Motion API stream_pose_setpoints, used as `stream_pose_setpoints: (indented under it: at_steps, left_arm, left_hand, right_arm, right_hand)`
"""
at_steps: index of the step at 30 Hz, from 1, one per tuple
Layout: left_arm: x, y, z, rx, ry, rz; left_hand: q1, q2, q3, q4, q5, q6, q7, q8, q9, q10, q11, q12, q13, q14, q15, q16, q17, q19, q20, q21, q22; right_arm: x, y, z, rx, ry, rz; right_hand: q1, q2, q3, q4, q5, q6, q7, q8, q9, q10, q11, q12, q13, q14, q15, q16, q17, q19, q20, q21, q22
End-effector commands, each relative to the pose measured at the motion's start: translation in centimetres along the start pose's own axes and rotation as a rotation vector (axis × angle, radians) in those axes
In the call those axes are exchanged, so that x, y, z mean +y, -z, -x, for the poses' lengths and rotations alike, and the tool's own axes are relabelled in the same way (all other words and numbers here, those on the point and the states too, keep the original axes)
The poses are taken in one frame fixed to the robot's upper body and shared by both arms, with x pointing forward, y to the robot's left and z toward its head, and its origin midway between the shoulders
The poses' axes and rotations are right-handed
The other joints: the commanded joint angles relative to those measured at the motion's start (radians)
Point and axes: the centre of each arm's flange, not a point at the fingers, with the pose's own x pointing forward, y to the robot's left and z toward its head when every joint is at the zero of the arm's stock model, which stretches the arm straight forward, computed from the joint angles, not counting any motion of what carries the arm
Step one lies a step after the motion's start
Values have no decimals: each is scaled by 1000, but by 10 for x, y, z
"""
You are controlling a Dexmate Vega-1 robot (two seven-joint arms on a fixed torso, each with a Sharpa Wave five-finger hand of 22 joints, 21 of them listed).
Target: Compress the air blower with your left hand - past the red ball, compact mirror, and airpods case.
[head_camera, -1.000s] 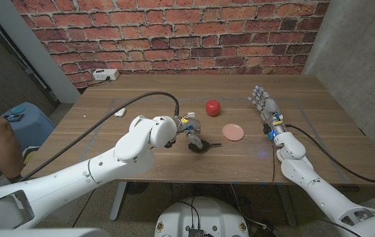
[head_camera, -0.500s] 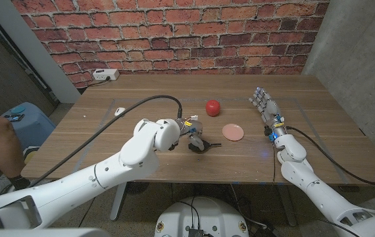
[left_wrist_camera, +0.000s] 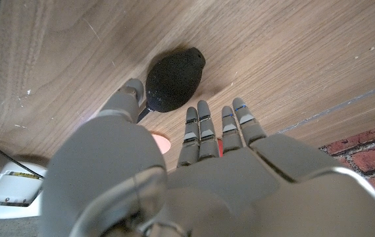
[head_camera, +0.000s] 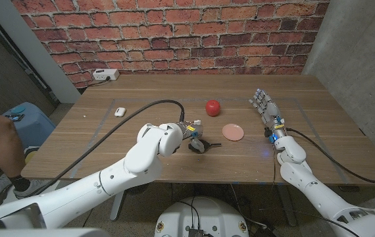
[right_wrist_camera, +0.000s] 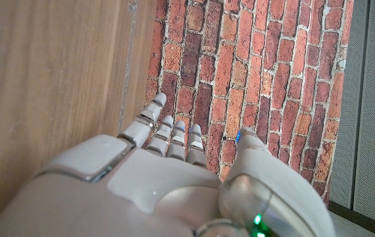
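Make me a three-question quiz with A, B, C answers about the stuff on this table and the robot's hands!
1. Where is the air blower?
A. beside the pink compact mirror, nearer the robot than the red ball
B. on the far edge by the wall
C. on the blue stool

2. What colour is the air blower?
A. white
B. black
C. red

3. What is the left hand doing?
A. squeezing the blower flat
B. holding the ball
C. open, fingers spread just short of the blower

Answers: 1 A, the head view shows it left of the mirror, below the ball. 2 B, the left wrist view shows a black bulb. 3 C, the bulb looks round and ungripped.
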Motion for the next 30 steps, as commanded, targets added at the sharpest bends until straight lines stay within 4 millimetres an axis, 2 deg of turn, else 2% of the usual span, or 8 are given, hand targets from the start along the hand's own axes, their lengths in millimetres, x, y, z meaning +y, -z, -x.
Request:
stream_pose_setpoints:
  at_steps: [1,9,30]
  left_arm:
    - [-9,-5,-1,18,-30,-38]
    - [-13,-7,-1,23,-47,-56]
    - [-17,-3,-3,18,-42,-52]
  left_hand:
    - [21,1,-1,-7,8,14,1,1,4,16,0,9,5,18,-1,3,5,11,1,5,3]
    - [33,3,-1,-10,12,23,1,4,6,22,-2,12,8,30,-3,6,5,17,1,7,3]
    - [53,3,-4,-12,20,33,0,4,10,28,-5,19,15,51,-2,7,4,27,2,8,3]
  right_arm:
    - [-3,5,1,-7,2,-12]
    - [-4,5,1,-15,3,-20]
    - [4,-23,-25,-9,-32,36]
  right_hand:
    - [2,-1,-1,-5,-1,1,2,1,5,-3,1,3,5,-3,-24,8,1,-2,-51,4,3]
    - [1,0,-1,-6,-1,1,2,1,5,-3,2,3,5,-3,-25,9,1,-3,-50,4,3]
    - [1,2,-2,-11,-1,0,2,1,5,-4,3,3,5,-4,-26,9,2,-3,-50,4,3]
